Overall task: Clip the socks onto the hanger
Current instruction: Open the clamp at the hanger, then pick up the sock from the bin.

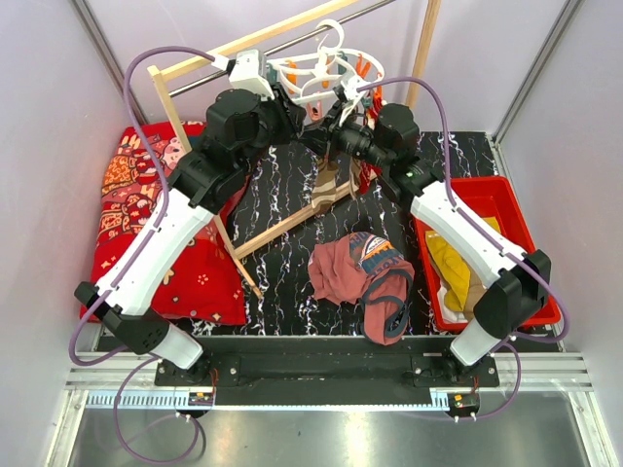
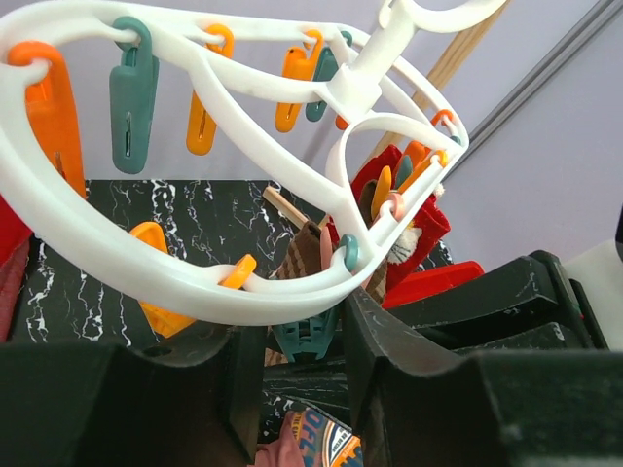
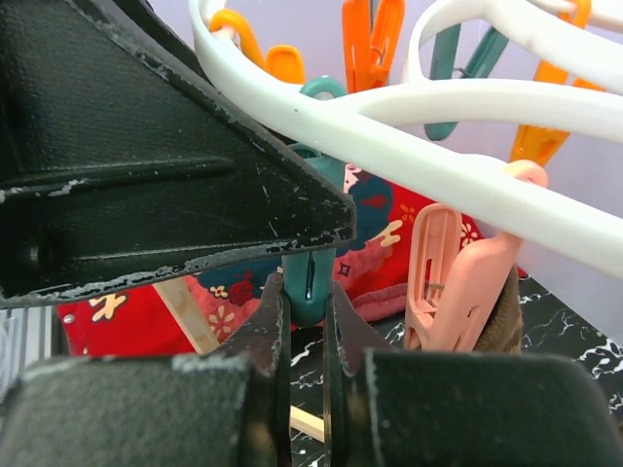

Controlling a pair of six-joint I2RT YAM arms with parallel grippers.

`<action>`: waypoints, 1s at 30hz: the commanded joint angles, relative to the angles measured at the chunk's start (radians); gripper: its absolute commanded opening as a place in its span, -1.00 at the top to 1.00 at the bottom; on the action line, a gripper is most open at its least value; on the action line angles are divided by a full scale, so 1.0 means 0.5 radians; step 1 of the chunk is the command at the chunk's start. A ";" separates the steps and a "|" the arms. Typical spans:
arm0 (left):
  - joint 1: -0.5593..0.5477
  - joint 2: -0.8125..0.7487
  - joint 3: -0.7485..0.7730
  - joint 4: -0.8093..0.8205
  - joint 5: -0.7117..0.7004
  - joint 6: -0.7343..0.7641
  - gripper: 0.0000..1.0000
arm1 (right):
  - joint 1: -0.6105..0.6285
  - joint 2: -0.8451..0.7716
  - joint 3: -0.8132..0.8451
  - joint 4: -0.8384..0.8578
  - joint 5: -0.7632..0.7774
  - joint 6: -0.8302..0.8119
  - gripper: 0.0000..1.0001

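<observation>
The white hanger (image 1: 326,66) (image 2: 195,282) (image 3: 438,161) hangs from the rack's rail with orange and teal pegs around its rings. A brown striped sock (image 1: 331,180) (image 3: 501,321) hangs from a pink peg (image 3: 458,282), and a red patterned sock (image 1: 368,177) (image 2: 414,209) hangs beside it. Both grippers meet at one teal peg (image 2: 307,342) (image 3: 310,282) under the ring. My left gripper (image 1: 297,109) (image 2: 302,316) hugs its upper end. My right gripper (image 1: 336,131) (image 3: 307,292) pinches its lower tip. Yellow socks (image 1: 450,261) lie in the red bin (image 1: 506,209).
The wooden-pole rack (image 1: 292,219) with its metal rail (image 1: 292,44) stands over the black marble mat. A red print cushion (image 1: 146,224) lies at the left. A rust-maroon garment (image 1: 360,277) is heaped in the middle front, between the arm bases.
</observation>
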 commanded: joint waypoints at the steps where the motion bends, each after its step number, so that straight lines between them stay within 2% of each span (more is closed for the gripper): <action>1: 0.001 0.016 0.090 0.105 -0.077 0.052 0.49 | 0.070 -0.074 0.060 -0.093 0.068 -0.141 0.91; 2: 0.001 0.013 0.087 0.105 -0.077 0.055 0.52 | 0.073 -0.084 0.054 -0.099 0.074 -0.134 0.74; 4: 0.001 0.013 0.063 0.108 -0.083 0.061 0.62 | 0.073 -0.120 0.024 -0.115 0.105 -0.128 0.54; 5: 0.001 0.013 0.050 0.120 -0.080 0.061 0.66 | 0.073 -0.136 0.008 -0.130 0.123 -0.122 0.34; 8: 0.001 -0.015 -0.029 0.175 -0.077 0.082 0.81 | 0.073 -0.215 -0.065 -0.194 0.206 -0.113 0.08; 9: 0.001 -0.024 -0.048 0.191 -0.080 0.091 0.83 | 0.070 -0.261 -0.084 -0.225 0.224 -0.116 -0.08; 12: 0.001 -0.052 -0.127 0.240 -0.080 0.122 0.95 | 0.070 -0.365 -0.157 -0.418 0.329 -0.119 -0.29; 15: 0.001 -0.092 -0.222 0.313 -0.065 0.150 1.00 | 0.067 -0.473 -0.216 -0.681 0.515 -0.128 -0.44; 18: 0.001 -0.113 -0.275 0.353 -0.052 0.168 1.00 | 0.058 -0.553 -0.240 -1.007 0.834 -0.128 -0.53; 22: 0.001 -0.132 -0.309 0.369 -0.034 0.187 1.00 | -0.055 -0.611 -0.298 -1.500 1.068 -0.061 -0.59; 30: 0.001 -0.147 -0.336 0.366 0.036 0.193 1.00 | -0.721 -0.707 -0.544 -1.909 1.145 0.120 -0.57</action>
